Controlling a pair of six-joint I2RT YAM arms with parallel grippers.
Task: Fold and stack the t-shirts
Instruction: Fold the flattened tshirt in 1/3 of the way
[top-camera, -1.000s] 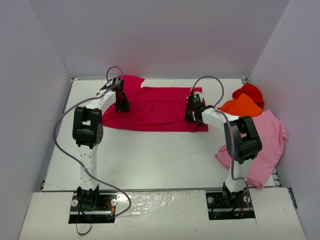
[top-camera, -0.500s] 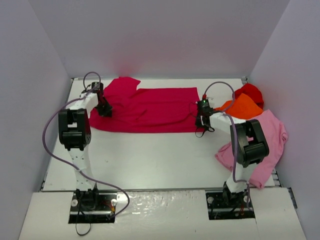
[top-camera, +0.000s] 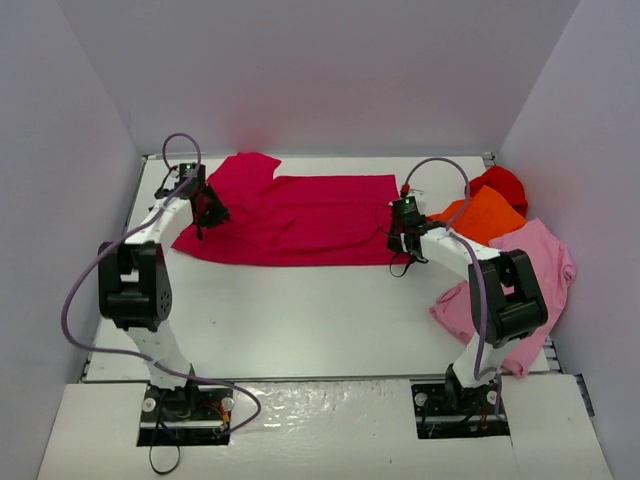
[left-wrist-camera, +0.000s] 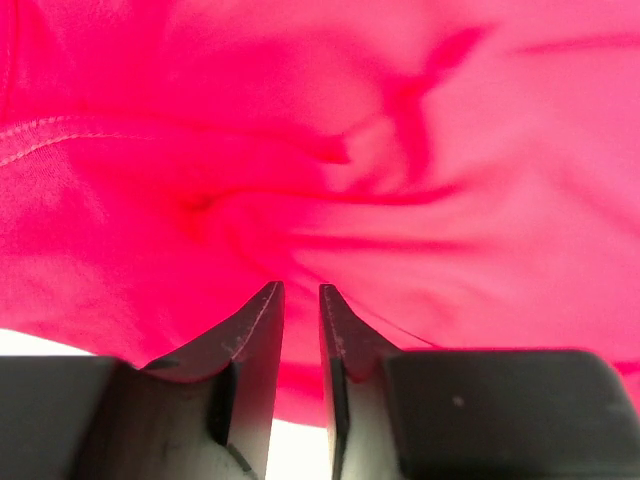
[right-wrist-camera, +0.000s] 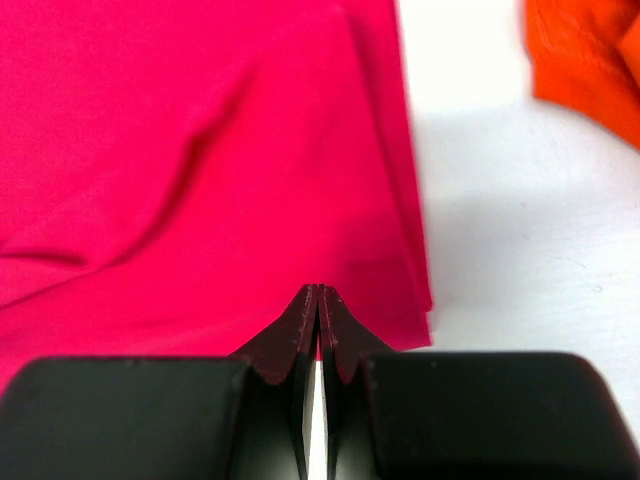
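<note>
The table (top-camera: 300, 320) is flat and white. Pale grey walls (top-camera: 330, 70) stand on its left, far and right sides, like a box. At the near edge, the two arms are fixed on a shiny white strip (top-camera: 320, 420).

On the left, the left arm (top-camera: 130, 285) reaches up to the far left part of the table. A thin purple cable (top-camera: 75, 300) loops out beside it. The left gripper (top-camera: 214, 216) points down at the left end of the big crimson-magenta cloth t-shirt (top-camera: 300, 220). In the left wrist view its two fingers (left-wrist-camera: 262, 330) stand a little apart, with nothing seen between them. The cloth just past the tips is bunched into soft wrinkles.

The big crimson-magenta cloth t-shirt lies spread out wide and flat on the far half of the table, between the two grippers. One sleeve sticks out at its far left.

The right gripper (top-camera: 401, 247) is at the near right corner of this shirt. Its fingers (right-wrist-camera: 300, 330) are pressed tight together on the shirt's edge. It cannot be told if they pinch any cloth.

By the right wall are three more shirts in a loose pile. The small red t-shirt (top-camera: 500, 183) is farthest. The orange t-shirt (top-camera: 488, 212) lies against it. The light pink t-shirt (top-camera: 530, 270) is nearest, and the right arm (top-camera: 505, 295) hides part of it.
</note>
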